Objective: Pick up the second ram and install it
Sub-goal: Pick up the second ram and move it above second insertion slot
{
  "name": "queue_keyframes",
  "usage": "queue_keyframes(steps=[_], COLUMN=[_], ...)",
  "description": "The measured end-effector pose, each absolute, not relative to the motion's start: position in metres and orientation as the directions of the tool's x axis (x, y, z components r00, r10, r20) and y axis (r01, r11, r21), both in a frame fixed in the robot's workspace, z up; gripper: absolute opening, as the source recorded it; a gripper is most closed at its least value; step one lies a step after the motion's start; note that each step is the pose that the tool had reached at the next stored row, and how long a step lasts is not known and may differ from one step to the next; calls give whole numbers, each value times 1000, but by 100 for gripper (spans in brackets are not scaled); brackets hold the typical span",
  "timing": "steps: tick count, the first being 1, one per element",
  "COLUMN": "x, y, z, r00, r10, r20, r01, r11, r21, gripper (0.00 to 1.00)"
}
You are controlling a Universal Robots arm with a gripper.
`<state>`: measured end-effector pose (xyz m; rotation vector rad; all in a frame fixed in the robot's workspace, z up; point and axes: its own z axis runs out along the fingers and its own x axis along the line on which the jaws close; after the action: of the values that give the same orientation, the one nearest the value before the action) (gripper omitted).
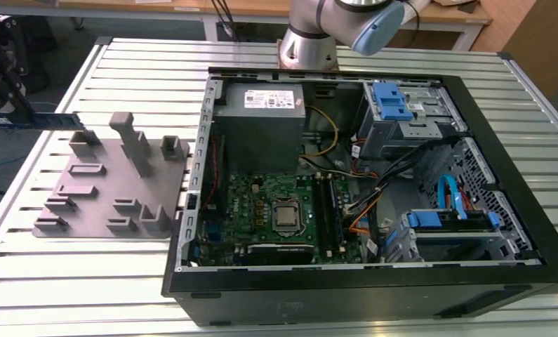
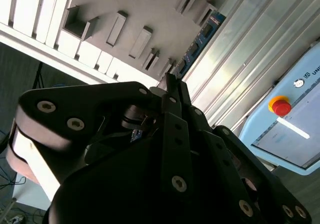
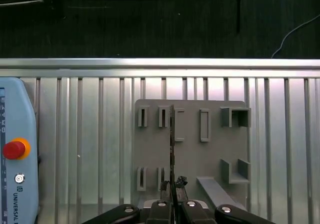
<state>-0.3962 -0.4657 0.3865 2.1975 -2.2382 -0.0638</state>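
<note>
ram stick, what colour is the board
The ram stick is blue with small dark chips, best seen in the second wrist view.

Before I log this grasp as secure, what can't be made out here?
Exterior view: the left edge cuts off the gripper and part of the ram.
First wrist view: the ram is edge-on, so its chips are hidden.
Second wrist view: the gripper's body hides the grip.
Exterior view: the motherboard slots are too small to tell whether filled.
</note>
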Motion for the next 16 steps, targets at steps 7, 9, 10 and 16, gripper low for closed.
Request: queue_keyframes(steps=[7, 9, 10, 16], x=[-389, -384, -382, -370], y=[-466, -466, -466, -466], z=[386, 386, 386, 386], r00=[-19, -19, -19, -19], r10=[-1000, -1000, -1000, -1000], r20=[-25, -25, -25, -25], r01=[-999, -999, -999, -999], r11=[18, 18, 18, 18], r21=[32, 32, 32, 32], gripper=[14, 14, 14, 14])
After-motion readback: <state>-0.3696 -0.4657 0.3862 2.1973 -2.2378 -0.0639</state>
